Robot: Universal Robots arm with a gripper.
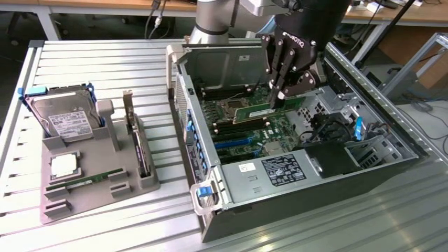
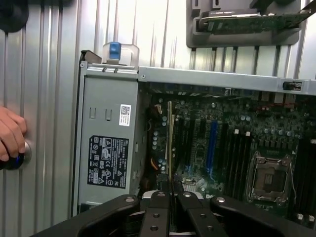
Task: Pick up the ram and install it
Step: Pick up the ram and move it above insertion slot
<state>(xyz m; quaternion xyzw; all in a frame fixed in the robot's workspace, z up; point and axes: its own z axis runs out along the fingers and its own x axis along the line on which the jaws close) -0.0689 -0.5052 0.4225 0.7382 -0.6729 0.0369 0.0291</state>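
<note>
Within tool (image 1: 278, 98), one ram (image 1: 255, 112)

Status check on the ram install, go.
Gripper shut on ram. Low over motherboard inside open case. Hand on button outside it.

Bright, even light falls from above in the exterior view. The ribbed metal table (image 1: 91, 58) glares pale, most of all toward the left of that view, and the grey holder (image 1: 94, 199) casts only a soft shadow. The inside of the computer case (image 1: 188, 113) is dimmer, shaded beneath the gripper (image 1: 278, 100). In the wrist view the table is washed almost white and the circuit board (image 2: 232, 143) sits dark. The ram (image 2: 169, 133), clamped in the gripper, catches a thin pale line. The black fingers (image 2: 159, 212), close to the lens, look soft.
</note>
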